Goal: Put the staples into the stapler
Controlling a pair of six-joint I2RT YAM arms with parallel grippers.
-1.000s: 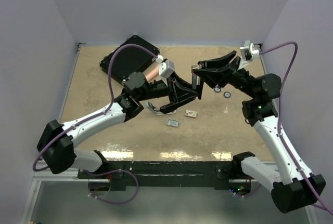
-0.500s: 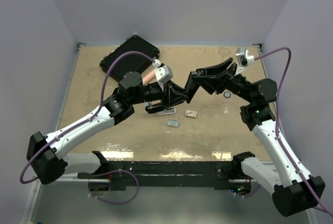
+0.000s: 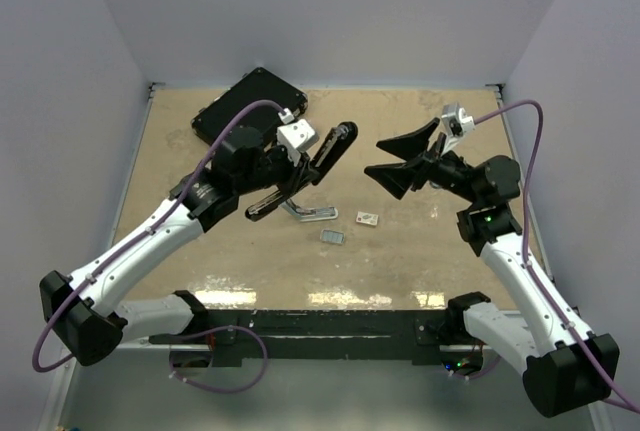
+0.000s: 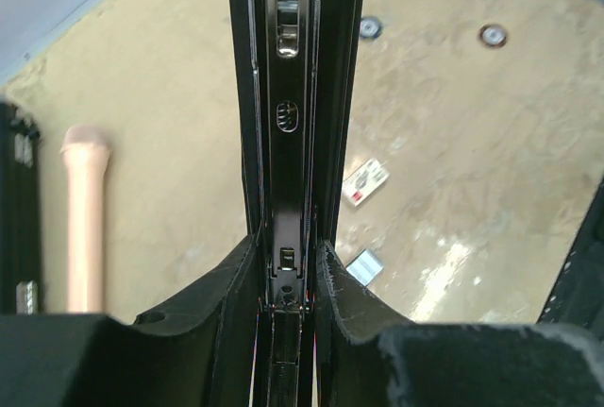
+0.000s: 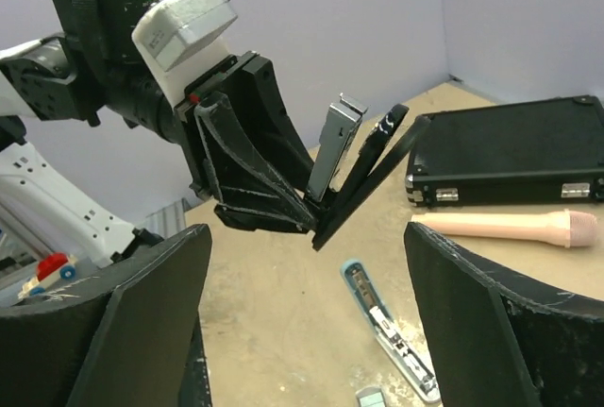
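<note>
1. The right gripper [image 3: 374,156] has just gone from a half-closed pinch to jaws spread wide, with nothing between them. The left gripper has moved away to the left, and the right one is no longer touching anything.
2. The left gripper [image 4: 288,279] stays clamped narrow on the black stapler [image 5: 332,154] near its hinge end, holding it tilted, up off the table [image 3: 440,251].
3. That stapler now stands split in a V, as the right wrist view shows, with the metal magazine rail parted from the black cover. A second ago both grippers met at it, so the release suggests the opening step is finished.
4. The staples [image 3: 332,237], a small grey block, lie untouched on the table, below and a little right of the raised stapler. A small white-and-red card [image 3: 367,218] lies near them.
5. A second, pale stapler [image 3: 310,214] lies flat just left of the staples, and a black case [image 3: 250,111] sits at the far left corner.
6. As a judgement, the free right gripper is the one to fetch the staples next. The block is thin and lies flat, so a pinch off the table could slip.
</note>
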